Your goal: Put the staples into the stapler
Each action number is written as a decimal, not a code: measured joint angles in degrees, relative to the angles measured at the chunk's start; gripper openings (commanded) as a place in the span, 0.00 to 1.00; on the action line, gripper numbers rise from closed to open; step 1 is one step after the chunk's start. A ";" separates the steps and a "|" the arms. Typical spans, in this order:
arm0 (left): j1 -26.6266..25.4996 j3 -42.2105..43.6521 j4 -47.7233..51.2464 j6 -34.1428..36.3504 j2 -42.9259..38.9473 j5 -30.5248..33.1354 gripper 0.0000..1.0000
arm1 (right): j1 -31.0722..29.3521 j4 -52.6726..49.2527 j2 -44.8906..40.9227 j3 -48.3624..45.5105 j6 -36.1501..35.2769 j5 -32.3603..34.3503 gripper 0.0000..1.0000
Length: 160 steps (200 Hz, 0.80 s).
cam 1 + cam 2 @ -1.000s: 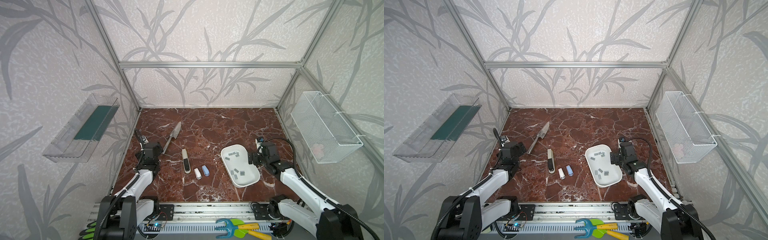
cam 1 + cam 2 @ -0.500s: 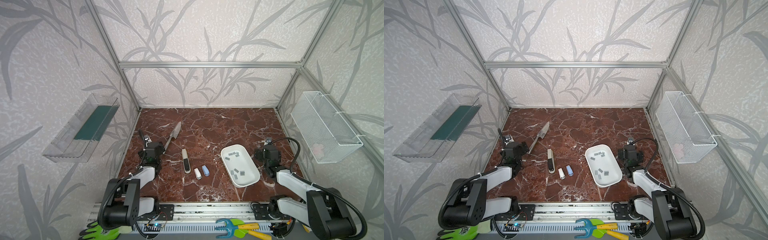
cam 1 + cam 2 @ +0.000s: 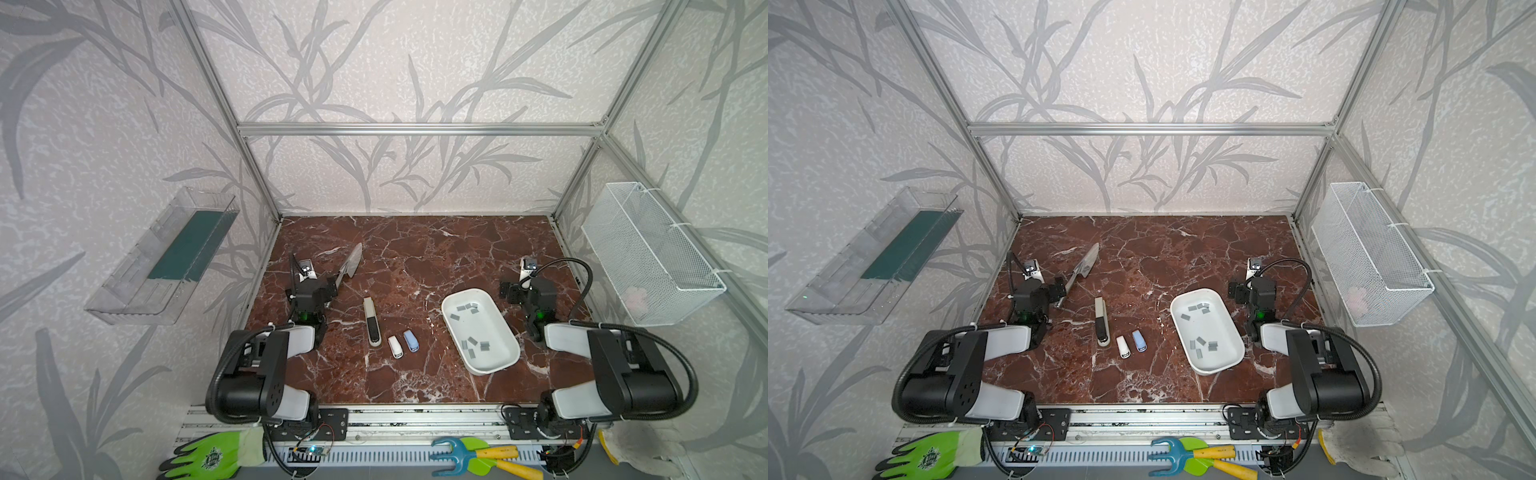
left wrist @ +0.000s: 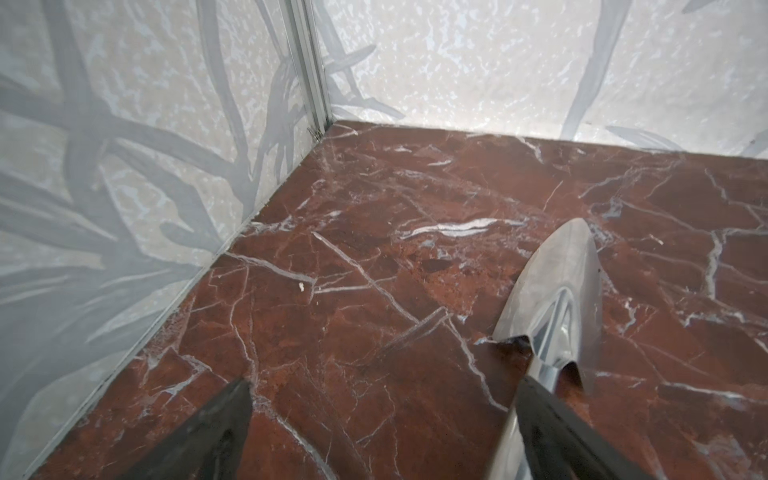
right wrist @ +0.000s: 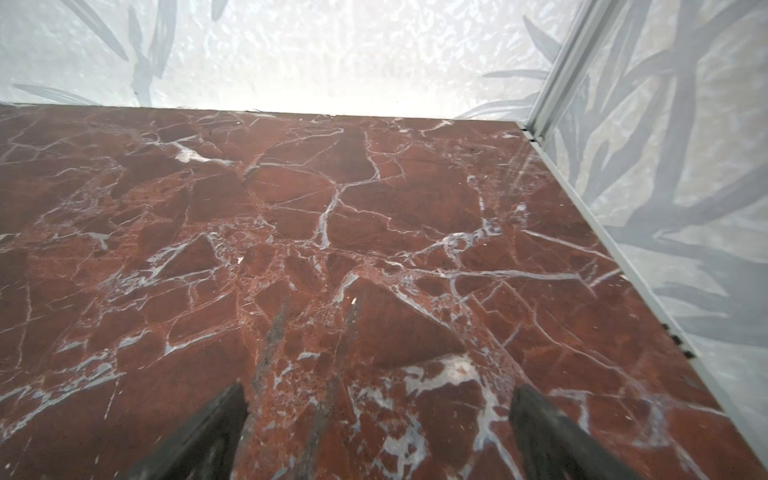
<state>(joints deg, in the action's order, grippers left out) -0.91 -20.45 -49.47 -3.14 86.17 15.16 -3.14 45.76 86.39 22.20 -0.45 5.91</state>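
Observation:
Several grey staples [image 3: 467, 308] lie loose in a white tray [image 3: 505, 332] at the right, seen in both top views [image 3: 1202, 343]. A long black-and-white stapler [image 3: 372, 326] lies at centre, with a small white stapler [image 3: 395, 347] and a small blue stapler [image 3: 410, 340] beside it. My left gripper [image 3: 311, 289] [image 4: 384, 382] is open and empty over bare marble at the left. One of its fingers [image 4: 552, 428] overlaps the neck of a metal trowel [image 4: 561, 291]. Just right of the tray, my right gripper [image 3: 531, 291] [image 5: 378, 387] is open and empty.
The trowel [image 3: 351, 266] lies diagonally at the back left. A clear shelf [image 3: 166, 257] hangs on the left wall and a wire basket [image 3: 648, 253] on the right wall. Both arms are folded low near the front rail [image 3: 415, 415].
Both arms have folded back and down toward the front rail. Both grippers have turned to face the back wall, the right one away from the tray. Jaws stay open.

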 measured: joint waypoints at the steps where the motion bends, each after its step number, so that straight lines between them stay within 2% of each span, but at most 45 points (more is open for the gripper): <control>1: 0.00 0.07 -0.31 0.07 0.24 -0.09 0.98 | 0.04 0.09 0.20 0.00 0.00 -0.17 0.99; 26: 0.44 1.40 -0.92 0.66 2.93 -2.43 0.99 | 0.15 0.72 2.69 -0.35 -0.33 -3.72 0.99; 59: 0.61 0.66 -3.58 0.00 3.28 -0.79 0.99 | 0.11 0.96 1.95 -0.17 -0.68 -5.95 0.99; 160: 0.66 0.66 -5.90 -0.50 3.54 1.42 0.99 | -0.09 0.94 1.95 -0.17 -1.20 -6.40 0.99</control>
<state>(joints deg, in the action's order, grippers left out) -0.25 -19.79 -55.37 -3.64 89.71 16.58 -3.22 46.70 88.33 22.02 -1.65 -0.49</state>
